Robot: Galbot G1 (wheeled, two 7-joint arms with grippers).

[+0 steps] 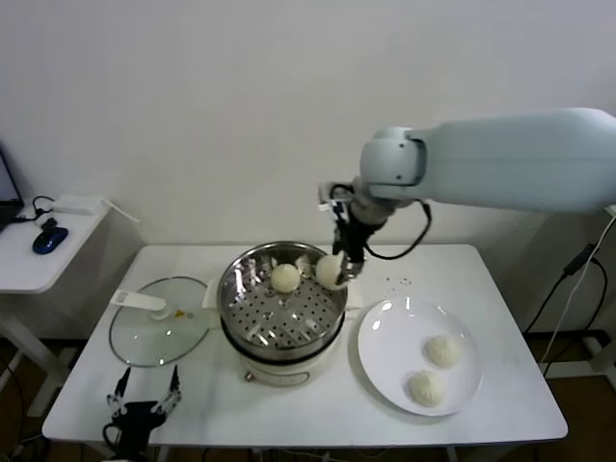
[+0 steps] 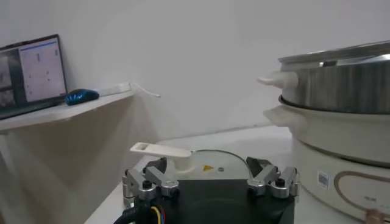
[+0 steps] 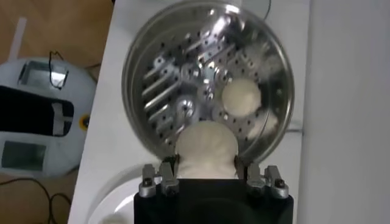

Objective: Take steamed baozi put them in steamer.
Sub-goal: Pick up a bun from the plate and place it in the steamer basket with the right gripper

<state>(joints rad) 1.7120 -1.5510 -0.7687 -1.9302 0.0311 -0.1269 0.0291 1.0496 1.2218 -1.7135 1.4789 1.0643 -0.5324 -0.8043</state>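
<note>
Head view: right gripper (image 1: pixel 339 272) clamps bun (image 1: pixel 330 270) above steamer (image 1: pixel 281 300) rim, beside bun inside (image 1: pixel 285 277); left gripper (image 1: pixel 144 397) parked, fingers spread.

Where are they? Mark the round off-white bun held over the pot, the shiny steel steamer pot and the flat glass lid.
Held round off-white pleated bun (image 3: pixel 206 149): right wrist view, its top between the right hand's fingers.
Shiny stainless-steel steamer pot (image 1: pixel 281 310): head view, perforated tray.
Flat round glass lid (image 1: pixel 154 337): head view, glass pane.

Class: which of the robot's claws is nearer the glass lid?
Left. The left claw hovers open just in front of the glass lid; the right claw holds a baozi over the steamer.
</note>
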